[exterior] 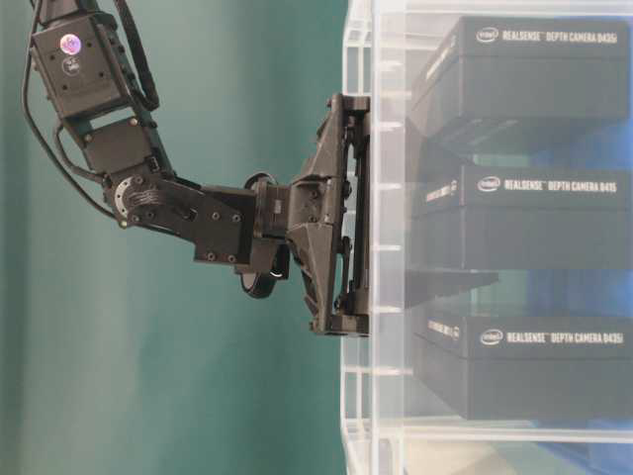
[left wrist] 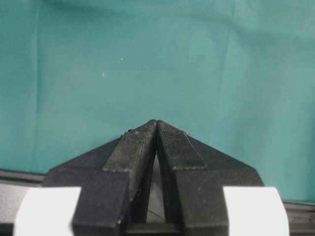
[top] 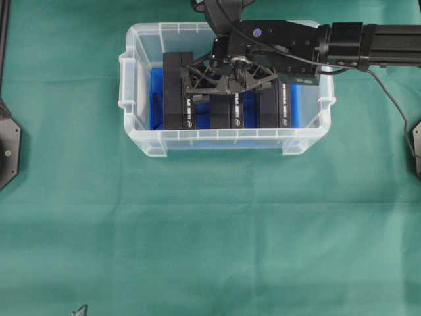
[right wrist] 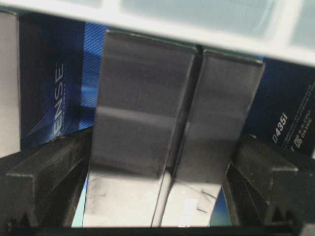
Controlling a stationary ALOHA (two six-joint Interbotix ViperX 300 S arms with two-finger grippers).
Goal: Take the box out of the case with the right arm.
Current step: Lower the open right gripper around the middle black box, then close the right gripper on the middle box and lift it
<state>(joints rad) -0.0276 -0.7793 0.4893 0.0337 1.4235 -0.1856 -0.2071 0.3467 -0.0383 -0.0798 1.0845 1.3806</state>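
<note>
Right arm reaching in from my right, left one parked.

My right arm (top: pixel 368 43) stretches across the top of the overhead view, wrist bent down, its right gripper (top: pixel 230 78) spread wide with fingers (right wrist: pixel 44 182) set far apart. My left gripper (left wrist: pixel 156 129) points at the cloth, tips pressed together, nothing between them.

Right arm (top: pixel 368 43) hides middle box (top: pixel 227 105) tops; case (exterior: pixel 361 435) cropped.

lab bench, green cloth (top: pixel 210 250)
</note>
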